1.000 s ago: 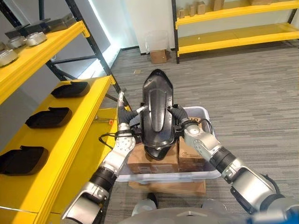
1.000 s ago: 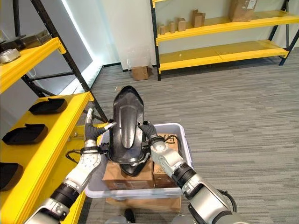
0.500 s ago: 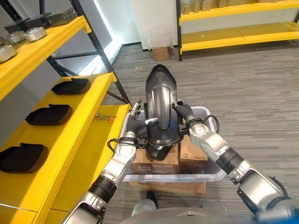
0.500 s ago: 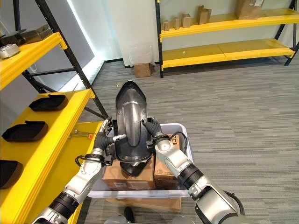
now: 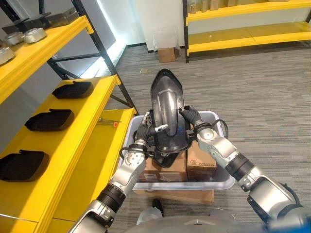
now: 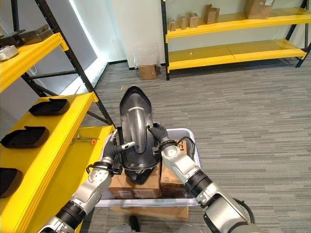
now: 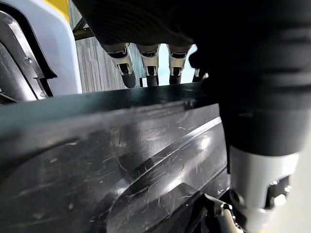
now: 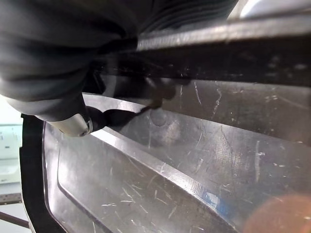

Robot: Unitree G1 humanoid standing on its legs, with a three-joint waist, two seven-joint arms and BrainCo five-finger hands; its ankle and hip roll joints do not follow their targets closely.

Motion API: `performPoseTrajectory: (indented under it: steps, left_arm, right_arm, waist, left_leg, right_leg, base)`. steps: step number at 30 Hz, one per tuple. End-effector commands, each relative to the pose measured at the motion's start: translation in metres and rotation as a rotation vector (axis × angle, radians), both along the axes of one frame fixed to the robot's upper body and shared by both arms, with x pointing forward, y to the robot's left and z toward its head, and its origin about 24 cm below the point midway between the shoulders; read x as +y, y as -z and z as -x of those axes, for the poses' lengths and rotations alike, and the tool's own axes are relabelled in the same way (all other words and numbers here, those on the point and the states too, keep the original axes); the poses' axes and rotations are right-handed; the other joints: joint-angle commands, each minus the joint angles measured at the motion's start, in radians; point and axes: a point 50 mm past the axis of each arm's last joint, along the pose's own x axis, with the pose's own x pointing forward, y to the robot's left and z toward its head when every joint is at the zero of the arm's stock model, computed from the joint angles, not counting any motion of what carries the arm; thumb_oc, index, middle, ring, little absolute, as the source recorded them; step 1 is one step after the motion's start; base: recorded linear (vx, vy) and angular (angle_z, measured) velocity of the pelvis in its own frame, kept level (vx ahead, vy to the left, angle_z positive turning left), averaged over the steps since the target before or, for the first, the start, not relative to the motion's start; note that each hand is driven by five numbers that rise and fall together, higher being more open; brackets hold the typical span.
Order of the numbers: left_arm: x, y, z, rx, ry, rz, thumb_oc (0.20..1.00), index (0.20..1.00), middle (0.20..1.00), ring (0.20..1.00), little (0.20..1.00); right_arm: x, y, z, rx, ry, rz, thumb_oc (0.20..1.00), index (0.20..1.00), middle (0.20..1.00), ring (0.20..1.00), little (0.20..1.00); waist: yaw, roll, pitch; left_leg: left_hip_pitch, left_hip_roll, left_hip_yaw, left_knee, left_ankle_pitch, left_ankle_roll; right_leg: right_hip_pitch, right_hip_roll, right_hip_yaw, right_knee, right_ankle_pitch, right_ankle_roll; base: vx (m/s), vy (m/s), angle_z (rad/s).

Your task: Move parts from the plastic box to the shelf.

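- My right hand holds one black part upright at the centre of the frame, above the plastic box.
- I judge this part stiff and rather light: a long moulded shell with a glossy, scratched surface, so probably slippery.
- I would hold it by its two long edges, about the middle of its length, where it cannot turn.
- My left hand is open around the left edge: in the left wrist view the fingers curl over the rim and the thumb lies on the front.
- My right hand is clamped on the right edge, the thumb pressing on the face.
- Below the part, cardboard boxes lie in the plastic box.
- At the left of the frame, the yellow shelf already carries similar black parts.
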Motion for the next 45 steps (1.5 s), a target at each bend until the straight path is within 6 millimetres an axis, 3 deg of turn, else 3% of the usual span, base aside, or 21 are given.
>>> performPoseTrajectory:
  steps: [1,8,10,23,28,31,33,34,35,38,40,43,45]
  left_arm:
    - [-0.024,-0.025,-0.021,-0.112,0.093,0.0,1.0,1.0,1.0,1.0,1.0]
    - [-0.045,-0.015,-0.024,-0.024,0.103,0.115,1.0,1.0,1.0,1.0,1.0]
    - [-0.054,-0.017,-0.024,-0.031,0.11,0.132,0.2,0.2,0.2,0.2,0.2]
    - [-0.057,-0.037,-0.028,-0.1,0.029,0.26,0.2,0.2,0.2,0.2,0.2]
    - [-0.033,-0.038,-0.022,-0.135,-0.101,0.278,0.2,0.2,0.2,0.2,0.2]
    - [-0.023,-0.037,-0.018,-0.149,-0.131,0.276,0.2,0.2,0.2,0.2,0.2]
    - [-0.021,-0.036,-0.016,-0.158,-0.132,0.278,0.2,0.2,0.2,0.2,0.2]
    - [-0.023,-0.037,-0.016,-0.164,-0.114,0.274,0.2,0.2,0.2,0.2,0.2]
    - [-0.024,-0.036,-0.016,-0.159,-0.105,0.273,0.2,0.2,0.2,0.2,0.2]
    - [-0.029,-0.041,-0.018,-0.194,-0.08,0.251,0.2,0.2,0.2,0.2,0.2]
    - [-0.03,-0.044,-0.019,-0.208,-0.068,0.234,0.2,0.2,0.2,0.2,0.2]
    - [-0.029,-0.05,-0.023,-0.218,-0.035,0.185,0.2,0.2,0.2,0.2,0.2]
    - [-0.027,-0.053,-0.025,-0.225,-0.039,0.166,0.2,0.2,0.2,0.2,0.2]
  right_arm:
    - [0.068,-0.091,0.006,-0.29,-0.27,-0.286,0.2,0.2,0.2,0.2,0.2]
    - [0.071,-0.097,0.007,-0.321,-0.299,-0.297,0.2,0.2,0.2,0.2,0.2]
    - [0.072,-0.097,0.008,-0.309,-0.319,-0.303,0.2,0.2,0.2,0.2,0.2]
    - [0.086,-0.094,0.019,-0.272,-0.466,-0.331,0.2,0.2,0.2,0.2,0.2]
    - [0.092,-0.082,0.031,-0.207,-0.585,-0.294,0.2,0.2,0.2,0.2,0.2]
    - [0.093,-0.072,0.038,-0.165,-0.613,-0.298,0.2,0.2,0.2,0.2,0.2]
    - [0.093,-0.066,0.042,-0.143,-0.616,-0.3,0.2,0.2,0.2,0.2,0.2]
    - [0.093,-0.064,0.043,-0.143,-0.598,-0.3,0.2,0.2,0.2,0.2,0.2]
    - [0.093,-0.063,0.043,-0.144,-0.597,-0.3,0.2,0.2,0.2,0.2,0.2]
    - [0.096,-0.059,0.046,-0.142,-0.586,-0.307,0.2,0.2,0.2,0.2,0.2]
    - [0.098,-0.06,0.047,-0.153,-0.576,-0.313,0.2,0.2,0.2,0.2,0.2]
    - [0.102,-0.056,0.048,-0.15,-0.545,-0.334,0.2,0.2,0.2,0.2,0.2]
    - [0.102,-0.056,0.047,-0.152,-0.543,-0.343,0.2,0.2,0.2,0.2,0.2]
  waist:
    - [-0.03,-0.098,0.031]
    - [-0.04,-0.113,0.023]
    - [-0.045,-0.116,0.022]
    - [-0.025,-0.113,0.031]
    - [0.013,-0.092,0.046]
    - [0.018,-0.087,0.05]
    - [0.013,-0.083,0.045]
    - [0.008,-0.086,0.044]
    - [0.006,-0.087,0.044]
    - [-0.004,-0.105,0.045]
    - [-0.003,-0.109,0.045]
    - [0.046,-0.104,0.037]
    - [0.065,-0.102,0.03]
  left_leg:
    - [0.117,0.04,0.026,0.008,-0.102,-0.07]
    - [0.129,0.045,0.033,-0.006,-0.104,-0.069]
    - [0.134,0.044,0.035,-0.008,-0.105,-0.068]
    - [0.112,0.06,0.019,0.017,-0.102,-0.078]
    - [0.054,0.106,-0.013,0.048,-0.022,-0.104]
    - [0.053,0.138,0.045,0.064,0.011,-0.129]
    - [0.045,0.172,0.134,0.083,0.047,-0.14]
    - [0.05,0.179,0.199,0.103,0.038,-0.131]
    - [0.052,0.18,0.218,0.109,0.033,-0.129]
    - [0.074,0.149,0.341,0.145,-0.047,-0.08]
    - [0.087,0.12,0.369,0.127,-0.096,-0.052]
    - [0.08,0.048,0.3,0.054,-0.103,-0.02]
    - [0.081,0.029,0.277,0.039,-0.108,-0.005]
  right_leg:
    - [0.181,0.003,-0.011,-0.385,0.229,0.017]
    - [0.186,0.01,-0.011,-0.396,0.233,0.026]
    - [0.19,0.012,-0.009,-0.4,0.234,0.028]
    - [0.188,0.017,-0.037,-0.394,0.222,0.011]
    - [0.184,0.012,-0.084,-0.392,0.209,-0.008]
    - [0.209,-0.001,-0.141,-0.404,0.196,-0.005]
    - [0.22,-0.004,-0.208,-0.416,0.201,-0.006]
    - [0.224,-0.007,-0.244,-0.418,0.203,-0.004]
    - [0.225,-0.007,-0.255,-0.417,0.203,-0.004]
    - [0.217,-0.012,-0.327,-0.399,0.205,0.002]
    - [0.207,-0.017,-0.348,-0.38,0.208,0.006]
    - [0.224,-0.021,-0.38,-0.37,0.209,0.02]
    - [0.232,-0.027,-0.392,-0.361,0.206,0.027]
  base:
    - [0.0,0.0,0.0]
    - [0.0,-0.024,-0.01]
    - [0.01,-0.043,-0.02]
    - [0.0,-0.041,0.0]
    - [-0.03,0.019,0.08]
    - [-0.04,0.068,0.16]
    - [-0.11,0.067,1.11]
    - [-0.09,0.038,1.49]
    - [-0.12,0.056,1.07]
    - [-0.12,0.09,1.18]
    - [-0.09,0.17,1.36]
    - [0.02,0.318,1.29]
    - [0.05,0.299,0.83]
